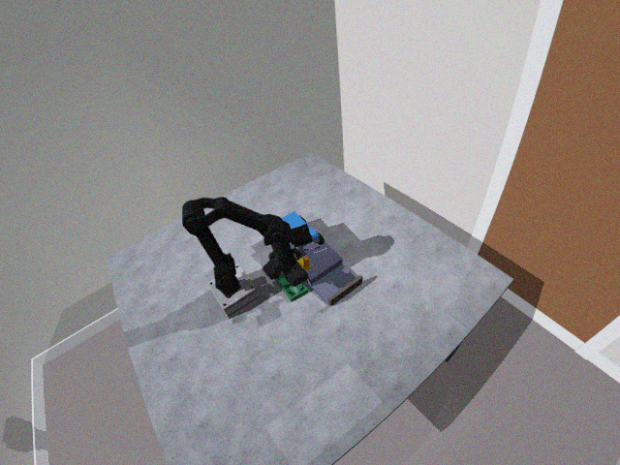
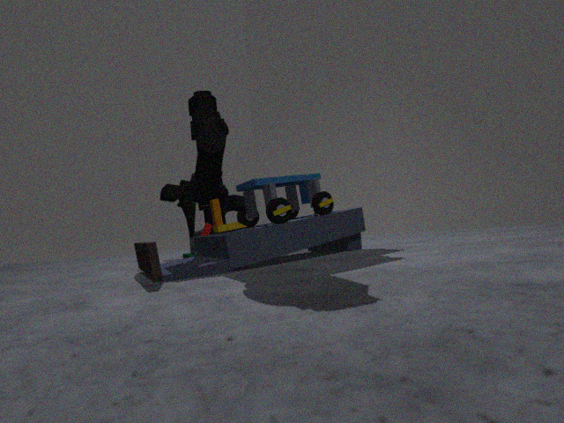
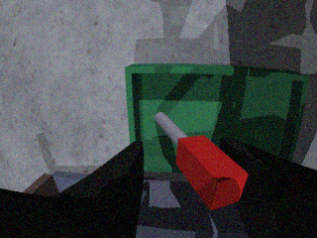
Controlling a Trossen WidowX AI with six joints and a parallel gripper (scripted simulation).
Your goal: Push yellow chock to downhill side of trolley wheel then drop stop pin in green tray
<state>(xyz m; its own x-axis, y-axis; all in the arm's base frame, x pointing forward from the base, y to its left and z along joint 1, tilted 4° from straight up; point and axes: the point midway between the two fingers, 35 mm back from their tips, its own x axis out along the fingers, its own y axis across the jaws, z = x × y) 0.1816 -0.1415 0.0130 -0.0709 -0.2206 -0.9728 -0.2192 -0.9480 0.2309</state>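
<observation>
The red-headed stop pin (image 3: 212, 173) (image 2: 206, 228) (image 1: 295, 291) is out of the ramp and hangs tilted between my fingers, its grey shaft pointing down at the green tray (image 3: 178, 69). My gripper (image 3: 182, 149) (image 1: 290, 272) is open, with its fingers standing apart from the pin's head, right above the tray. The yellow chock (image 1: 302, 262) (image 2: 227, 226) with its orange handle (image 2: 215, 211) sits on the ramp (image 1: 325, 264) (image 2: 282, 236) against the downhill wheel of the blue trolley (image 1: 295, 220) (image 2: 278, 181). The trolley stands on the upper ramp.
A brown end block (image 1: 345, 291) (image 2: 148, 259) closes the ramp's lower end. The arm's base (image 1: 228, 285) stands left of the tray. A wall corner rises behind the table.
</observation>
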